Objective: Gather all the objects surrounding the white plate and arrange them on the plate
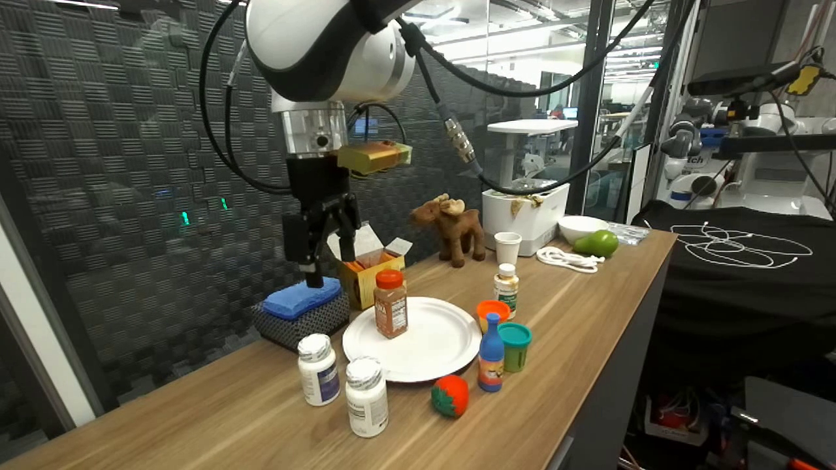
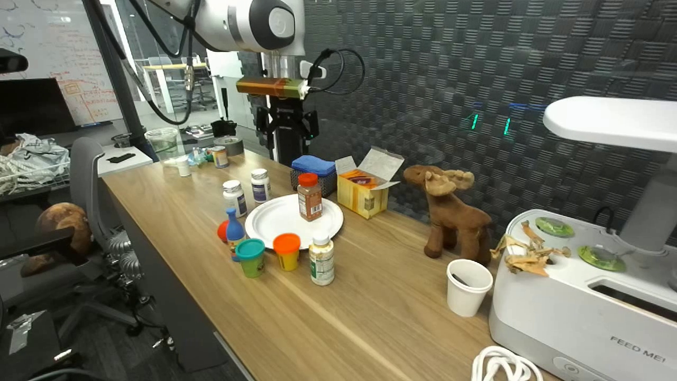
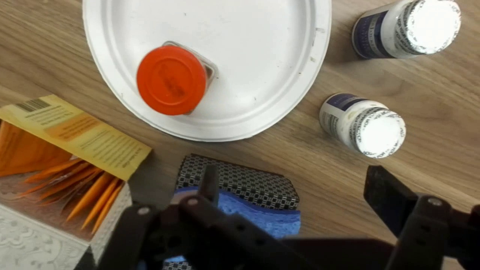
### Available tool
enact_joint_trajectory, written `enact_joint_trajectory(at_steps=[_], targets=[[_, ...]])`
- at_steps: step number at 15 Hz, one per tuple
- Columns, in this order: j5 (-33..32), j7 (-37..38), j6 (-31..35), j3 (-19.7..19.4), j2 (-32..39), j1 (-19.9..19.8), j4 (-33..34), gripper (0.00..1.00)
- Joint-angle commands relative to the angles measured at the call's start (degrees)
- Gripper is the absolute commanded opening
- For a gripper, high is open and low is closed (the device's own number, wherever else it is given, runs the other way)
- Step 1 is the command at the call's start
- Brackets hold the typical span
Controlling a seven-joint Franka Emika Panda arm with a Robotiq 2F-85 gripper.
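Our gripper is hanging toward the left in an exterior view, its two fingers standing wide apart; in the wrist view one of them is showing in front of the blue cloth, which is resting on a patterned box.

The white plate is lying flat on the wooden table, and we are seeing the orange-capped bottle standing upright on it, toward the plate's far left, apart from the fingers. To the near left a white pill bottle is standing just beside the plate, and a second white pill bottle is standing nearer still. The strawberry-like piece is lying on the near side. On the right a blue bottle is standing, with a teal-lidded jar just beyond it; whether these two are touching, we are not managing to tell. Farther back an orange-lidded jar is sitting close to the rim, and a white-capped bottle is standing just past it.

At the far left a yellow carton is standing open, its orange packets showing, and a brown toy moose is standing well beyond the plate.
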Motion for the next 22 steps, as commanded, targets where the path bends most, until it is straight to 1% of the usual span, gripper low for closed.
enact_joint_trajectory(at_steps=[1,6,12,22], targets=[[-0.17,0.81,-0.01,0.97,0.92,1.64,1.24,1.00],[-0.39,1.46,0.47,1.12,1.98,3.40,1.05,1.00],[-0.20,4.58,-0.06,0.77,2.82,3.88,-0.59,1.00],[0.21,3.50,-0.78,1.88,2.91,4.22,-1.90,1.00]])
